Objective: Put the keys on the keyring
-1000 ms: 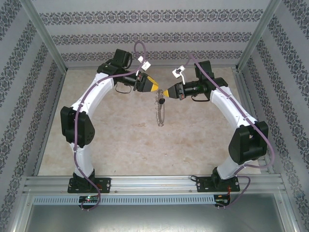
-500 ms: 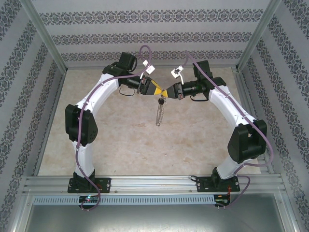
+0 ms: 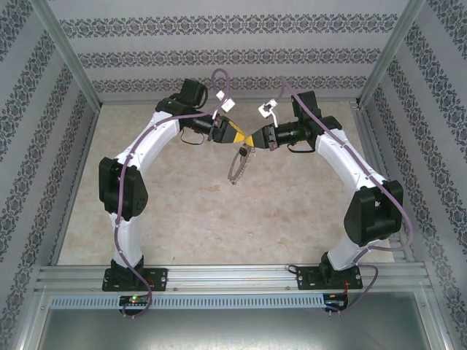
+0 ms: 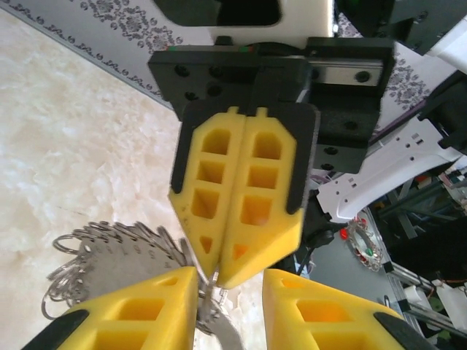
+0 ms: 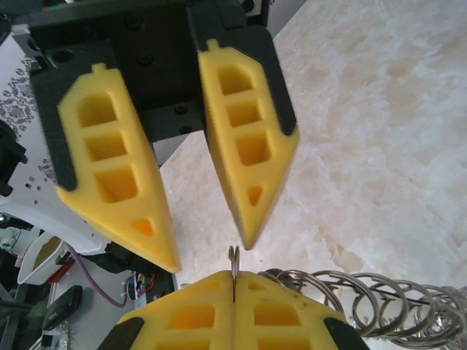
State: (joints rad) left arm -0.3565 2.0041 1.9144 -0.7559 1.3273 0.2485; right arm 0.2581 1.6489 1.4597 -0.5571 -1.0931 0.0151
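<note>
Above the far middle of the worktop (image 3: pixel 182 211), the 2 grippers meet tip to tip. The left gripper (image 3: pixel 241 137) comes in from the left and the right gripper (image 3: pixel 253 140) from the right.

The right gripper's yellow fingers (image 5: pixel 284 313) are pressed together. They are clamped on the thin wire of the keyring (image 3: pixel 236 168), and a short bit of that wire stands up from the seam between them in the right wrist view.

The hoop hangs below the 2 grippers, clear of the worktop and tilted, with its lower end swung toward the left. Its fringe of small silver rings shows as a row of loops (image 5: pixel 365 299) just right of the right gripper's fingers. In the left wrist view the same fringe fans out to the left (image 4: pixel 109 251).

The left gripper's fingers (image 5: pixel 117 168) stand apart with an open gap between them. Their tips sit just beside the clamped wire, 1 on each side of the right gripper's closed tip. They grip nothing.
</note>
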